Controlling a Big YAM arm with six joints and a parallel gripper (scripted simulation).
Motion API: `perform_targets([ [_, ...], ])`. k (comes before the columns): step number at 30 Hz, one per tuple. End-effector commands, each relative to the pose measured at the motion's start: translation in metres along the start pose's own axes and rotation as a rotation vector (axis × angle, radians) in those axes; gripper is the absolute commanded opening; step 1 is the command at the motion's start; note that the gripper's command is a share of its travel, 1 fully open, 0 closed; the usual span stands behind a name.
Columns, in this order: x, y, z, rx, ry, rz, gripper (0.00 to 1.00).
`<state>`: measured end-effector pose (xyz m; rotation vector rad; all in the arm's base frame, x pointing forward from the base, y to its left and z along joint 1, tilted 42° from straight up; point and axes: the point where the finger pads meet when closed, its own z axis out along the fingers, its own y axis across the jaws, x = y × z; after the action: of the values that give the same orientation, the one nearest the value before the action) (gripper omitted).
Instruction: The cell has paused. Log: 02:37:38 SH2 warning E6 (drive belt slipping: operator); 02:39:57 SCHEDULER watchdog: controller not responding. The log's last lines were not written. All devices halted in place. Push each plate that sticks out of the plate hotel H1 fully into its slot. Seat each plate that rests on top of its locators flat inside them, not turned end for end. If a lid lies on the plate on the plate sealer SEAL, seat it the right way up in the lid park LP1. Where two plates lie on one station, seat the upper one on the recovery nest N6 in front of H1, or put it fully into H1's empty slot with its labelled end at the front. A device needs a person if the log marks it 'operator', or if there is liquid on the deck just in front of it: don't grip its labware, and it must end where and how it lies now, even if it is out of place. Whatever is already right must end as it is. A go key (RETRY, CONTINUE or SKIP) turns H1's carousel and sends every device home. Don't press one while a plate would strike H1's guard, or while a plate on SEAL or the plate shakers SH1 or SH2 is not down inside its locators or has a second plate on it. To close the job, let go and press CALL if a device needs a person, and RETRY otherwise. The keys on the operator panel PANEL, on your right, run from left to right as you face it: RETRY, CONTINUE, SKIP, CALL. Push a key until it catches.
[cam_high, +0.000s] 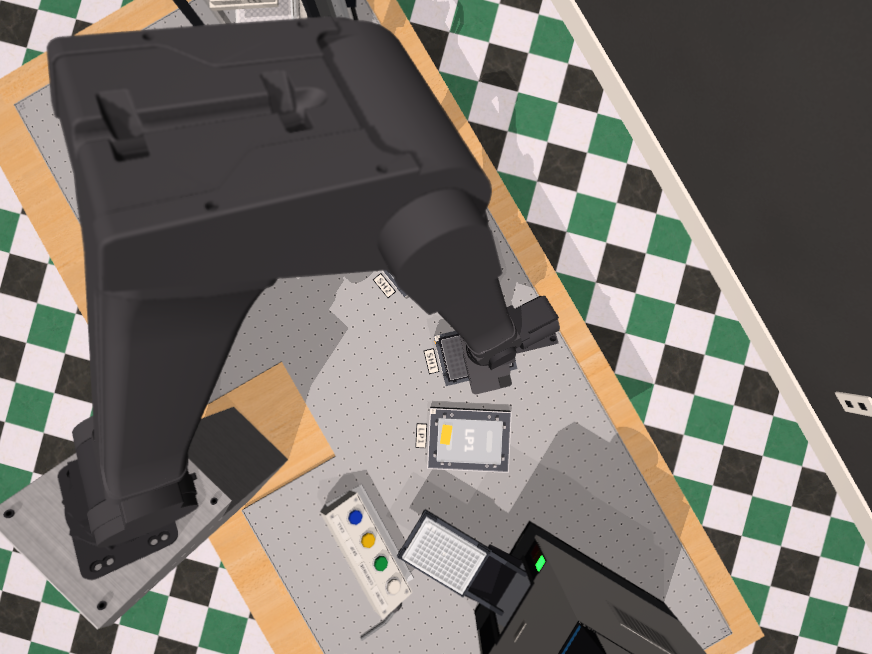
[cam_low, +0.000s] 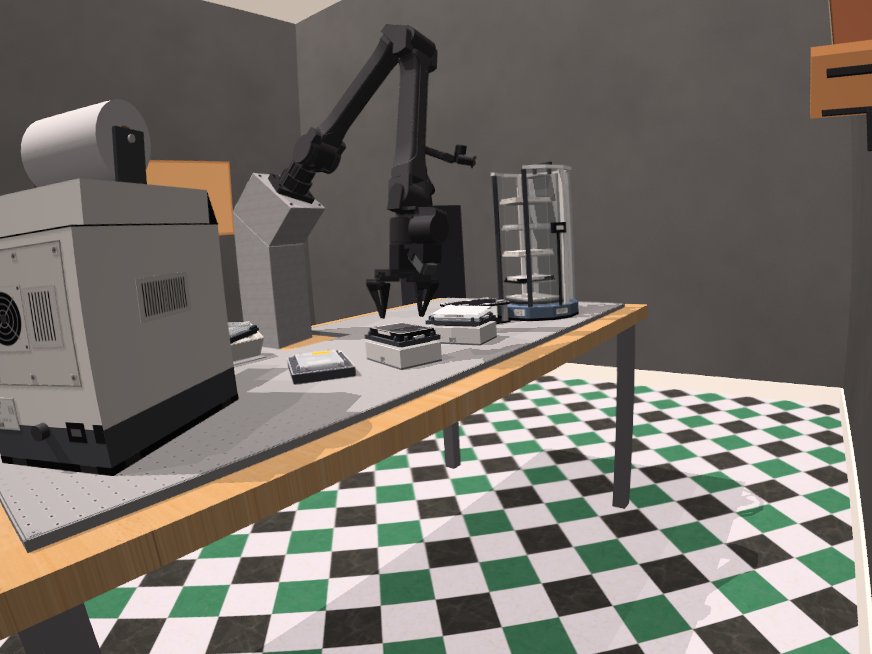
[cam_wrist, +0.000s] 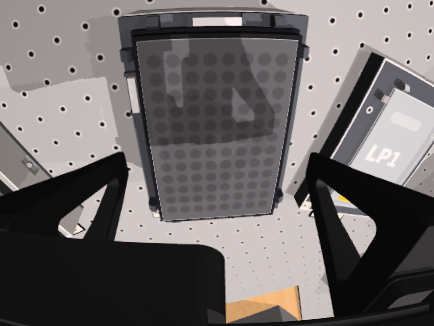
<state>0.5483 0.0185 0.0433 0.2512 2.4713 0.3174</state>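
Hovering above shaker SH1 (cam_low: 403, 349), my gripper (cam_low: 401, 299) is spread fully wide and holds nothing. SH1's dark well plate (cam_wrist: 213, 127) lies below the fingers, untouched, with lid park LP1 (cam_high: 468, 439) just beside.

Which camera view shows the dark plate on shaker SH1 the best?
The wrist view: the dark plate fills the middle, seen from above between the open gripper fingers. In the top view the arm hides most of it. The exterior view shows it small and from the side.
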Motion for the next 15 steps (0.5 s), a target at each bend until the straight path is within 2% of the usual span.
perform_targets([
  [1, -0.005, -0.007, -0.018, 0.007, -0.008, -0.005, 1.00],
  [6, -0.005, -0.008, -0.024, 0.008, -0.009, -0.005, 1.00],
  [9, 0.005, -0.008, -0.013, 0.010, 0.020, -0.005, 1.00],
  [15, -0.005, -0.002, -0.017, 0.001, -0.008, -0.005, 1.00],
])
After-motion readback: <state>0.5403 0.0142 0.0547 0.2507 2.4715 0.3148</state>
